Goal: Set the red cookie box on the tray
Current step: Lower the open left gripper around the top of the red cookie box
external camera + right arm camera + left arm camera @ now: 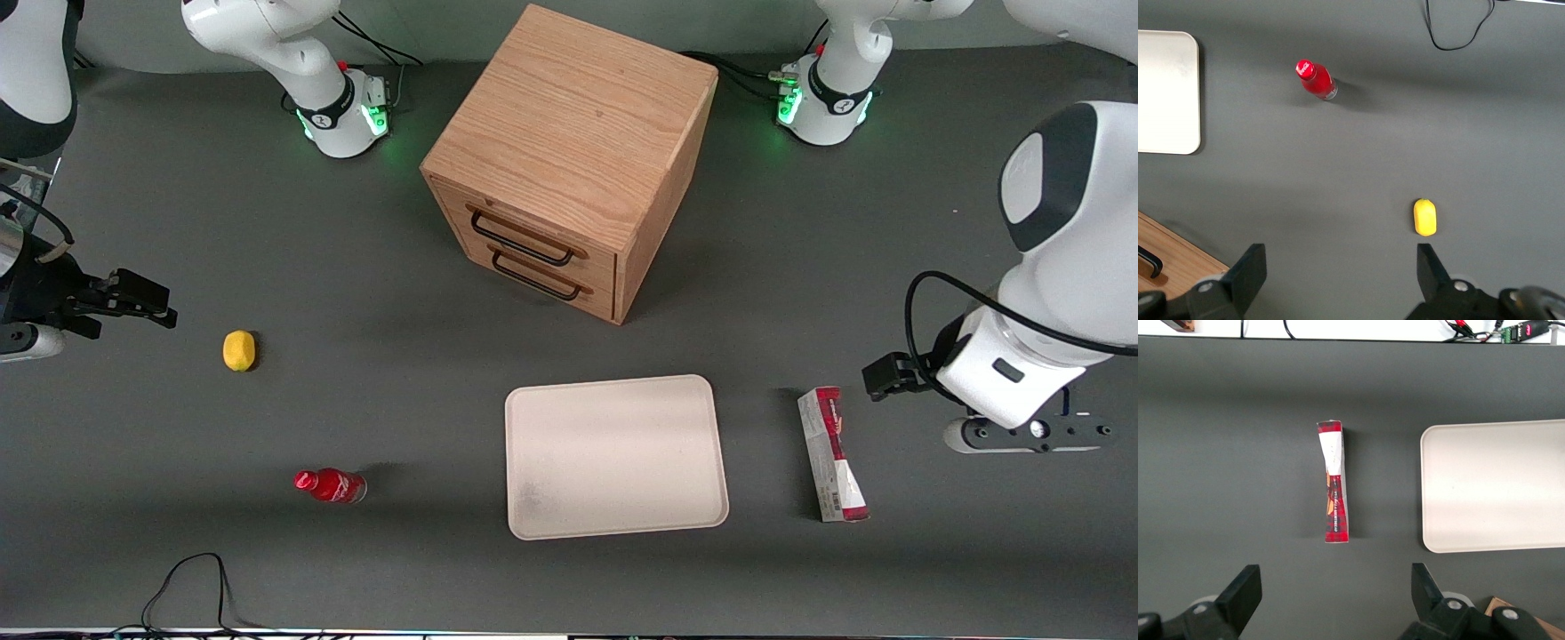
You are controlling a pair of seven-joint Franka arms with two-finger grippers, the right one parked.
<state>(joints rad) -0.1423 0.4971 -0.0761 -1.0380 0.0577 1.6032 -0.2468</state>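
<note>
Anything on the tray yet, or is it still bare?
Nothing lies on the tray; its whole surface shows. The red cookie box lies on the table beside it, toward the working arm's end. The claw hangs open above the table near the box, holding nothing.

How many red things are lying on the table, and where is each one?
2. The red cookie box lies beside the tray, toward the working arm's end, under the open gripper. The small red bottle lies toward the parked arm's end.

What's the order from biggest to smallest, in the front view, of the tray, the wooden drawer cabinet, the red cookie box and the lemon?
1. wooden drawer cabinet
2. tray
3. red cookie box
4. lemon

The open gripper hovers above the table by the box, touching nothing.
</note>
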